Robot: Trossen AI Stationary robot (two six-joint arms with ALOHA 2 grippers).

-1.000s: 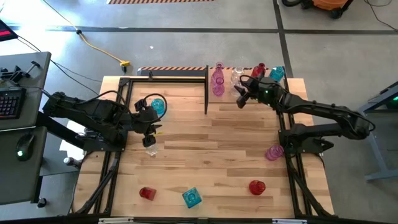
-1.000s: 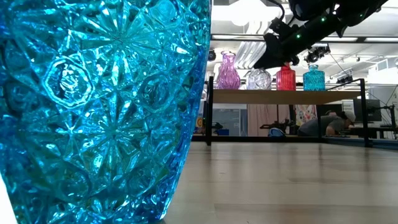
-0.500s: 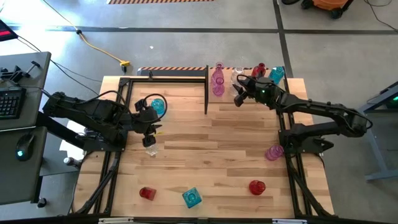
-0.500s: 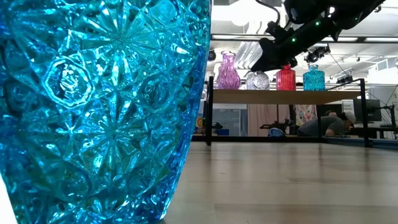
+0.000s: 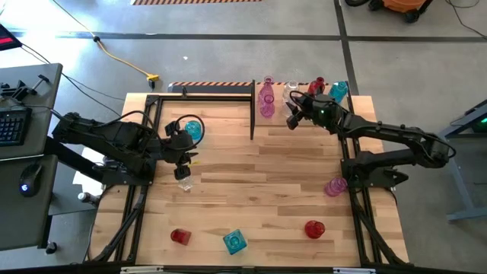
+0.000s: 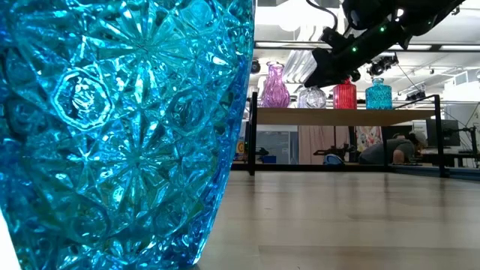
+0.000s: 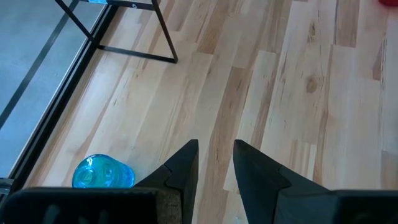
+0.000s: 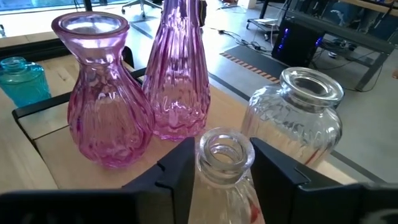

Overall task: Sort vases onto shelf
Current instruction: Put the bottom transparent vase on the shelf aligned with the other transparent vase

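The shelf (image 5: 304,106) sits up around 1 o'clock on the worktop (image 5: 259,175), carrying pink vases (image 8: 109,93), a squat clear vase (image 8: 297,127), a red vase (image 6: 344,94) and a teal vase (image 6: 379,94). The right hand (image 8: 221,163) is at the shelf with its fingers (image 8: 177,171) either side of a small clear vase's (image 8: 224,155) neck, but I can't tell if they actually grip it. Out toward 9 o'clock the left hand (image 7: 215,168) hovers slightly open over bare wood, a blue vase (image 7: 102,173) just beside it, and more loose vases lie along 6 o'clock.
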